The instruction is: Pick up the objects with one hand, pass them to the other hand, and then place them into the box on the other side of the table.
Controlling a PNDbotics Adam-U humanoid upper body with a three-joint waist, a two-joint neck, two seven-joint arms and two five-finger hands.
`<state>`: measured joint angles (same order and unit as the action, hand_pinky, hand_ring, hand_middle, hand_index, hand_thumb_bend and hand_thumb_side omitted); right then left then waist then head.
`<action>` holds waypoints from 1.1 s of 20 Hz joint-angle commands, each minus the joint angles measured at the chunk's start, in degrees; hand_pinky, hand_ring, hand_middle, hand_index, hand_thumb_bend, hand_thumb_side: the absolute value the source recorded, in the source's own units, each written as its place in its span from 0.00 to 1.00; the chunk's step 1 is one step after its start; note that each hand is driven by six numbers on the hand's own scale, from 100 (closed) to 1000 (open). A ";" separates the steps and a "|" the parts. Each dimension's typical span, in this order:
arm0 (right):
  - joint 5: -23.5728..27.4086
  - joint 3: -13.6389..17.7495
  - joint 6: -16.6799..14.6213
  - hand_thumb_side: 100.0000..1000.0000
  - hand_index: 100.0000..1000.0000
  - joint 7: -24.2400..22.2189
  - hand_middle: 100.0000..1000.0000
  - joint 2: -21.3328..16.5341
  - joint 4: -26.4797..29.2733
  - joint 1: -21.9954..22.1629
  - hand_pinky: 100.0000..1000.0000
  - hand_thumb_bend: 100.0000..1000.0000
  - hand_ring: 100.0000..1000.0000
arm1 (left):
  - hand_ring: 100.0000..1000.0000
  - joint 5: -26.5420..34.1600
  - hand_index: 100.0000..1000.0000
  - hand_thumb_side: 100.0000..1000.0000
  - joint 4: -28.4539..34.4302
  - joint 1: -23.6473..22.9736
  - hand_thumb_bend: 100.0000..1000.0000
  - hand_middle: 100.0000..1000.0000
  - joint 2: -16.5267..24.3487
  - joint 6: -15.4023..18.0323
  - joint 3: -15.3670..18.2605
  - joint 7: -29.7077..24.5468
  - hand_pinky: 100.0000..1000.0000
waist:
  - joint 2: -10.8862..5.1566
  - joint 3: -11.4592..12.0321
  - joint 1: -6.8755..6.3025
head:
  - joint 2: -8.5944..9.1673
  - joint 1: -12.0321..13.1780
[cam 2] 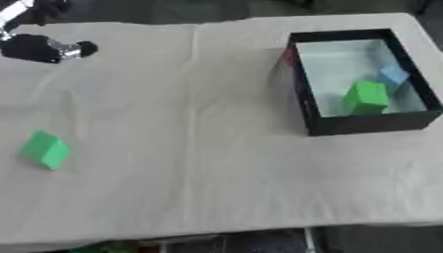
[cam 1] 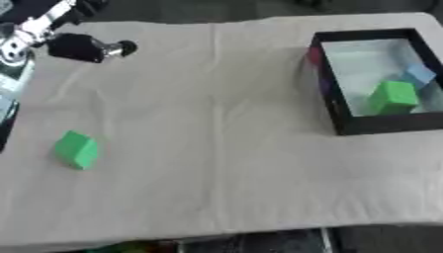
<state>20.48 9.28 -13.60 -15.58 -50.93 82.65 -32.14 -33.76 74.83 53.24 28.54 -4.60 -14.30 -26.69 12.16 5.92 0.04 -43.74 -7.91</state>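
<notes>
A green block [cam 1: 78,149] lies on the white cloth at the table's left side, with nothing touching it. My left arm comes in at the upper left corner. Its black hand [cam 1: 82,47] hovers over the far left of the table, well behind the green block and apart from it. The black box [cam 1: 342,116] stands at the right of the table. Inside it are a second green block [cam 1: 394,97] and a pale blue block [cam 1: 419,75]. A small red and purple shape [cam 1: 313,57] shows at the box's left wall. My right hand shows in neither view.
The white cloth [cam 1: 216,123] covers the whole table, with its front edge near the bottom of the view. A dark part of my left arm shows at the far left edge.
</notes>
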 commanded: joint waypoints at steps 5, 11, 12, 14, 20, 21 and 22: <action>-0.46 2.20 0.95 0.37 0.86 1.07 0.97 -2.67 -0.35 0.62 1.00 0.00 0.99 | 0.76 6.14 0.80 0.54 -3.63 2.33 0.63 0.72 9.74 4.77 -0.41 -8.22 0.70 | -0.55 -0.48 -0.28 | -0.38 0.13; -0.75 2.49 1.18 0.37 0.86 1.56 0.96 -3.00 -0.25 0.96 1.00 0.00 0.98 | 0.79 9.86 0.82 0.33 -5.13 2.23 0.70 0.76 13.69 9.64 -2.46 -12.74 0.73 | -0.10 -0.82 -0.42 | -0.38 0.24; -0.80 2.49 1.15 0.37 0.86 1.61 0.96 -2.98 -0.29 1.07 1.00 0.00 0.98 | 0.79 10.29 0.82 0.31 -5.25 2.10 0.70 0.76 14.00 10.33 -2.88 -13.29 0.73 | -0.04 -0.87 -0.41 | -0.38 0.22; -1.00 2.49 1.13 0.38 0.86 1.68 0.96 -2.91 -0.42 1.28 1.00 0.00 0.98 | 0.78 11.02 0.82 0.26 -5.32 1.93 0.71 0.75 14.60 11.48 -3.59 -14.37 0.73 | 0.06 -0.90 -0.41 | -0.38 0.13; -1.42 2.38 1.10 0.38 0.85 1.95 0.95 -2.64 -0.34 1.46 1.00 0.00 0.97 | 0.78 11.44 0.82 0.19 -4.19 1.25 0.74 0.75 16.90 14.15 -7.08 -17.56 0.72 | 0.35 -0.92 -0.41 | -0.38 0.18; -1.52 2.31 1.02 0.37 0.85 1.97 0.95 -2.63 -0.28 1.53 1.00 0.00 0.97 | 0.78 11.57 0.82 0.18 -3.92 0.99 0.74 0.75 17.21 14.36 -7.56 -17.91 0.72 | 0.38 -0.95 -0.39 | -0.38 0.19; -1.67 2.22 0.90 0.37 0.85 1.98 0.95 -2.63 -0.24 1.62 1.00 0.00 0.97 | 0.78 11.71 0.83 0.18 -3.63 0.76 0.74 0.75 17.52 14.53 -8.01 -18.24 0.72 | 0.40 -0.97 -0.35 | -0.38 0.20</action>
<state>19.17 10.87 -12.54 -13.86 -51.20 81.90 -30.11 -22.62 70.14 53.24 43.46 9.59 -22.14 -44.36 13.43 5.02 -0.34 -43.74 -7.75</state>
